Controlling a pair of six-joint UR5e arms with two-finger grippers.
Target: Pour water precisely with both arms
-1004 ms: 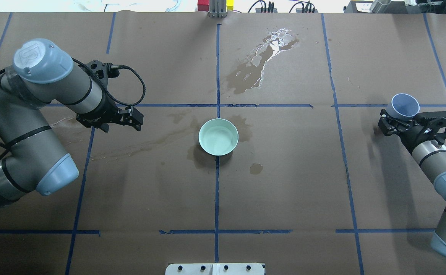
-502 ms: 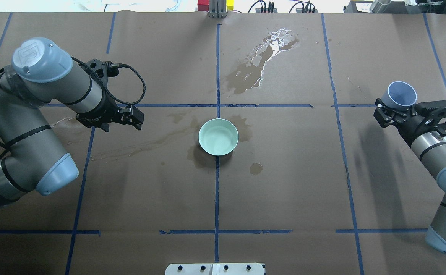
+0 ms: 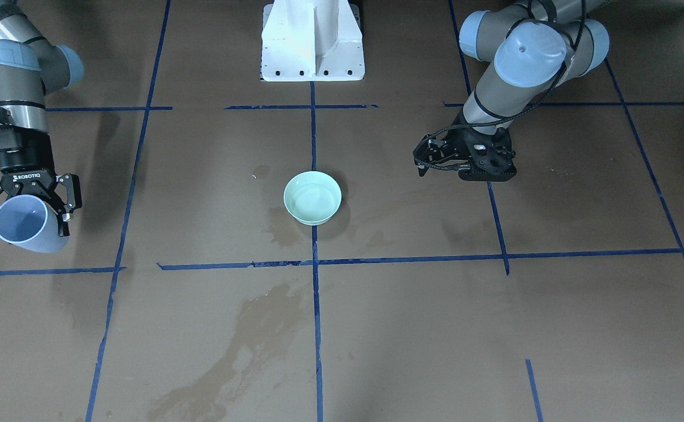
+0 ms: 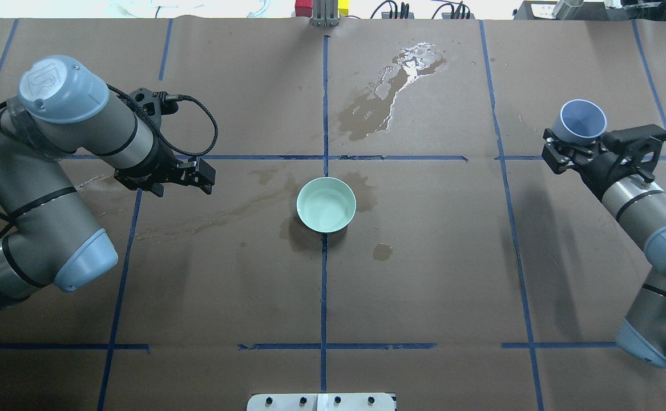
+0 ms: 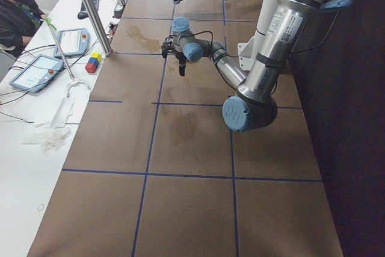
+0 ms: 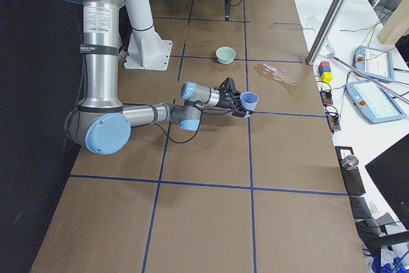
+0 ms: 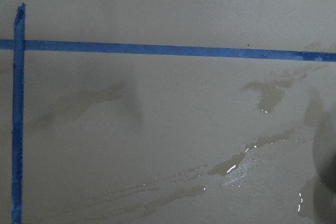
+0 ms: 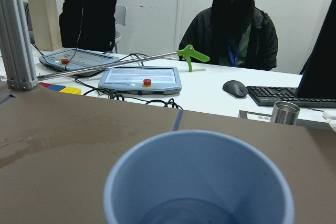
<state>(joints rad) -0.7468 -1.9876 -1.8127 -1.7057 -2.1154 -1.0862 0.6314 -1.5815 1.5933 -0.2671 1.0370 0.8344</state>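
Note:
My right gripper (image 4: 573,149) is shut on a pale blue cup (image 4: 582,120) and holds it upright above the table's right side; it also shows in the front view (image 3: 28,202) with the cup (image 3: 22,225). The right wrist view looks into the cup (image 8: 197,182); a darker patch low inside may be water (image 8: 184,216). A pale green bowl (image 4: 326,204) stands at the table's centre, well left of the cup. My left gripper (image 4: 200,174) is open and empty, hovering left of the bowl. Both arms are bent inward.
Wet stains and a glinting puddle (image 4: 401,71) lie on the brown paper beyond and around the bowl. The white pedestal (image 3: 312,41) stands at the robot's side. Operators, tablets (image 8: 140,80) and a metal post (image 5: 90,10) are at the far edge.
My right gripper has carried the blue cup away from the robot and slightly towards the centre. The left arm and the bowl have not moved.

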